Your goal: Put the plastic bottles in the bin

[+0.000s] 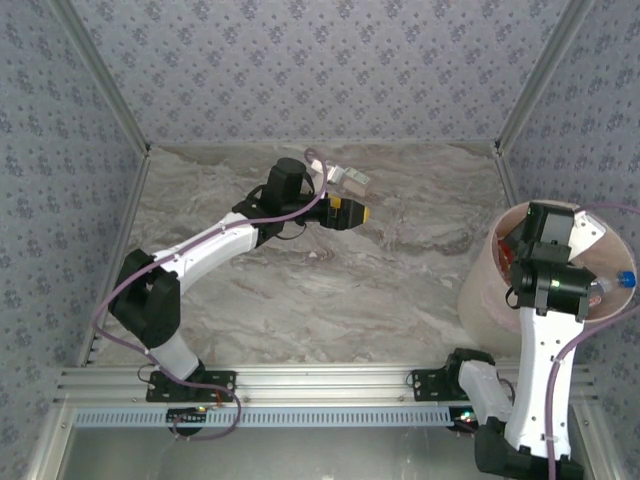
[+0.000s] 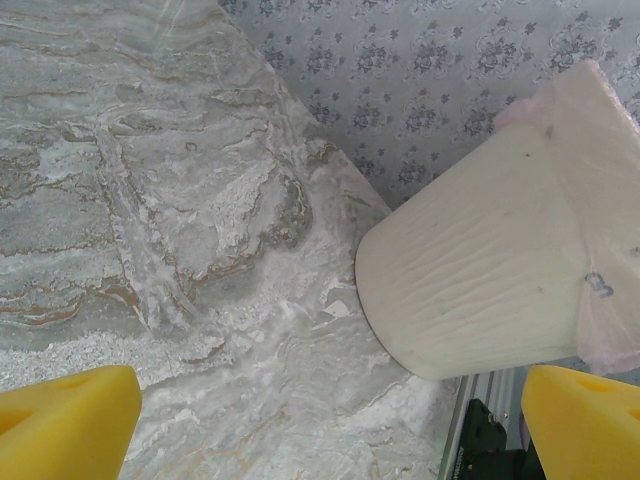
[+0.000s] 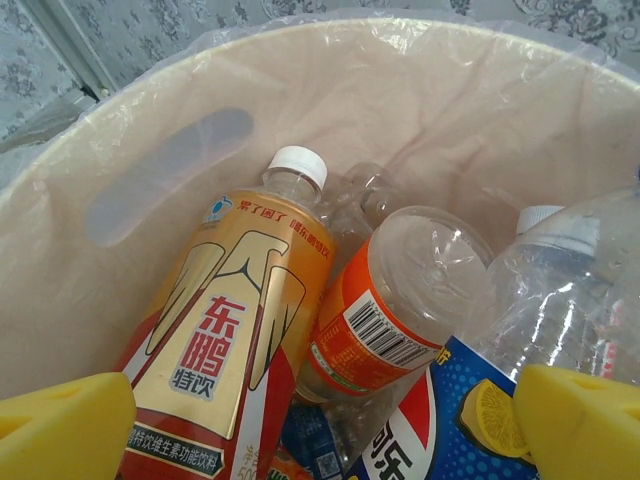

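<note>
- The right pincer (image 3: 320,430) hangs with its yellow foam fingers (image 3: 65,425) spread wide and nothing between them, just over the mouth of the large round pale pink-beige plastic bin (image 3: 420,120).
- Right under it the plastic bottles (image 3: 330,330) lie heaped inside the bin.
- Toward its left finger is a tall gold-and-red labelled bottle with a white cap (image 3: 225,340).
- Beside that lies a clear bottle with an orange barcode label (image 3: 390,310).
- Nearer the pincer, a blue label with a lemon slice (image 3: 450,420) is cut off at the bottom edge.
- By its right finger a crumpled clear bottle with a white cap (image 3: 550,290) is half out of sight.
- From above, the right arm covers much of the bin; a blue cap (image 1: 625,280) peeks out past it at the rim.
- The left pincer (image 2: 325,425) is likewise spread and empty over the grey-and-cream marbled tabletop (image 2: 150,200).
- The bin stands ahead and to its right, its rim cut off.
</note>
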`<state>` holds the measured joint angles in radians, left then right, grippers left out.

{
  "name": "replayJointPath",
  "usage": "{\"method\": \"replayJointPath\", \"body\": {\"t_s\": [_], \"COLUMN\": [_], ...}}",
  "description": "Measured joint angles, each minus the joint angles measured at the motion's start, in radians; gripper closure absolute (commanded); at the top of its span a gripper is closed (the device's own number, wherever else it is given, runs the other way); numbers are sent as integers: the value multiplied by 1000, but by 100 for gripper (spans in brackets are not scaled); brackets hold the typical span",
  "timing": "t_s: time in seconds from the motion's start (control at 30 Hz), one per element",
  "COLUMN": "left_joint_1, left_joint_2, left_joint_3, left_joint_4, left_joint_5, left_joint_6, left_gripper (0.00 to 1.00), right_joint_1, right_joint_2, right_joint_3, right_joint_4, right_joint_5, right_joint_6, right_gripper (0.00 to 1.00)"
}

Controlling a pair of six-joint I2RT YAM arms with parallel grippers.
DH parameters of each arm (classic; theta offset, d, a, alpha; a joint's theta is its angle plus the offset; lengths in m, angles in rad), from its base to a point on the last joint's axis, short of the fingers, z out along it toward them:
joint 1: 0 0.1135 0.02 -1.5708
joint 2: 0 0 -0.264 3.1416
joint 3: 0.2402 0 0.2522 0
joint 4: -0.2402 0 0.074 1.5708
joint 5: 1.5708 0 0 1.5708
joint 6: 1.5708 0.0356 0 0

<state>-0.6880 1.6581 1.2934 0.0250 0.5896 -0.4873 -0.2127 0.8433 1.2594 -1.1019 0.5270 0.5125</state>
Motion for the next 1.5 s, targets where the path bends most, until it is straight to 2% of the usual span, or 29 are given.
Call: {"method": "replayJointPath", "body": {"t_s": [0.37,0.53,0.67,0.77,0.97,1.27,1.4,1.5], "left_joint_1": [1,8,19,27,53,109,110,110], "left_joint_2": [0,0,0,0,-1,3,87,174], "left_joint_3": [0,0,0,0,-8,-34,59,129], "left_joint_4": [-6,-41,-68,-82,-97,-148,-203,-240], "left_joint_5": [-23,-92,-163,-223,-338,-470,-506,-529], "left_joint_6": [11,15,14,7,-40,-170,-259,-331], "left_gripper": [2,2,2,2,2,2,2,2], "right_joint_1": [-93,-93,-55,6,207,552,633,645], "right_joint_2": [-25,11,28,27,35,180,231,240], "right_joint_3": [-35,60,127,153,167,114,29,-20], "right_joint_4": [87,54,47,55,132,433,570,644], "right_joint_5": [-104,-183,-242,-275,-300,-308,-323,-338], "right_joint_6": [-4,-4,-5,-14,-41,-203,-280,-305], "right_gripper": [0,0,0,0,0,0,0,0]}}
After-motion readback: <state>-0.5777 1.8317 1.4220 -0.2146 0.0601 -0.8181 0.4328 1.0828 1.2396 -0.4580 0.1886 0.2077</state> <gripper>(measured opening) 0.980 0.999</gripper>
